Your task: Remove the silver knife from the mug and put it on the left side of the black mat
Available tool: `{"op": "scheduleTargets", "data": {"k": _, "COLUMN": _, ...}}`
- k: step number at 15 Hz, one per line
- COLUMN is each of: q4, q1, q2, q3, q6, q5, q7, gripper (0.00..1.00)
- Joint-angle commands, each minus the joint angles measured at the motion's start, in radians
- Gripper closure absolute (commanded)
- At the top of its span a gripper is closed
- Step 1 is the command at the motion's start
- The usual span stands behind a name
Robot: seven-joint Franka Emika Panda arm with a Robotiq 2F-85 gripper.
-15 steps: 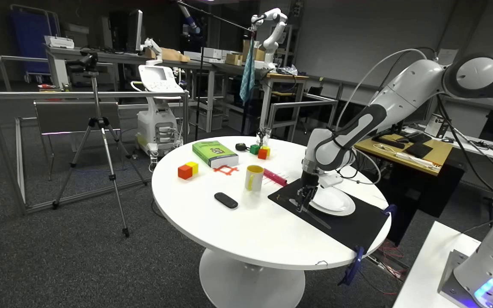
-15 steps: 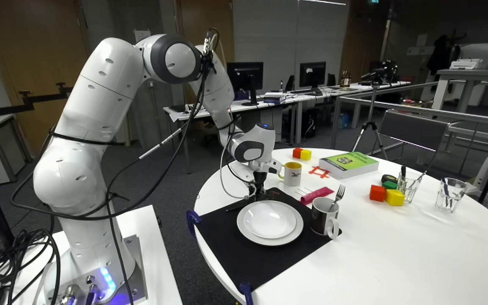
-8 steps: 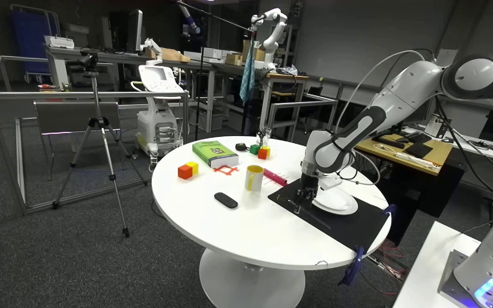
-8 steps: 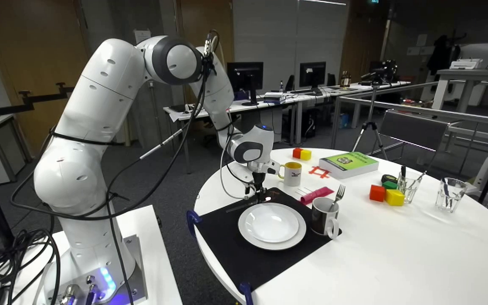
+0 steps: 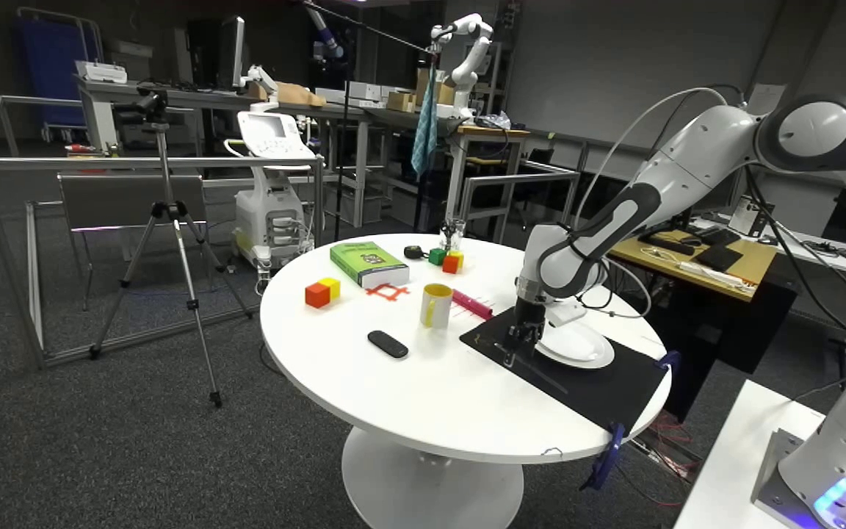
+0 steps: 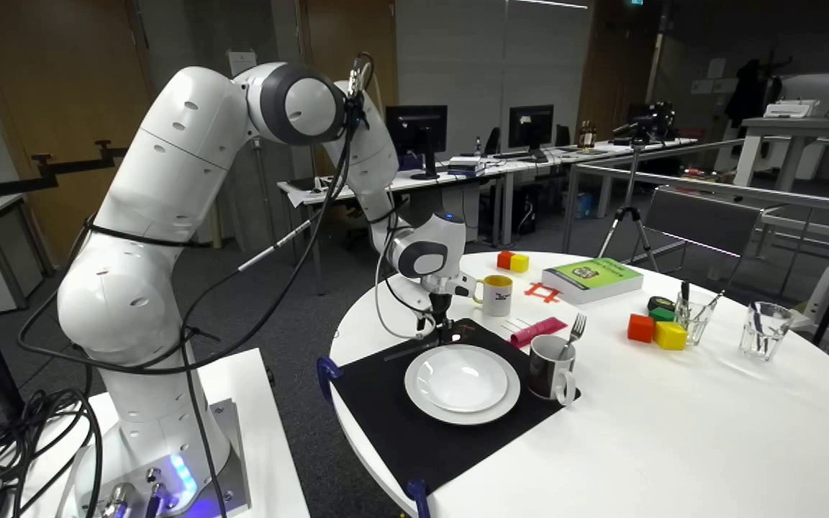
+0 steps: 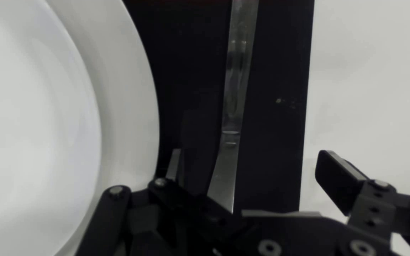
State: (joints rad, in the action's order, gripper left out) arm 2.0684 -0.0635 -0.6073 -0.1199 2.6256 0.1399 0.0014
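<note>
Silver knife (image 7: 236, 78), one, on one black mat (image 6: 422, 446); one claw (image 7: 252, 159), spread, above.

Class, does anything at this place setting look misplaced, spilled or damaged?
The fork looks misplaced: it leans in the dark mug, while the knife lies on the mat beside the plate. The wrist view also shows pale specks on the mat; whether dirt or print, I cannot tell. No clear spill or damage shows.

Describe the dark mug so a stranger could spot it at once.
On the round white table lies a black mat with a white plate. Beside that plate, at the mat's corner, stands the dark mug, pale-rimmed and pale-handled; unlike the yellow-lined mug, it holds a fork.
</note>
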Motion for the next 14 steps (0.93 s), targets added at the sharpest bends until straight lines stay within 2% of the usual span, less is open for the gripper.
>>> {"op": "scheduleTargets", "data": {"k": 1, "q4": -0.015, "q1": 0.007, "q2": -0.001, "q3": -0.005, "q6": 0.001, "q5": 0.000, "q7": -0.007, "gripper": 0.00}}
{"op": "scheduleTargets", "data": {"k": 14, "q4": -0.048, "q1": 0.011, "q2": -0.023, "q3": -0.043, "q6": 0.019, "q5": 0.016, "q7": -0.024, "gripper": 0.00}}
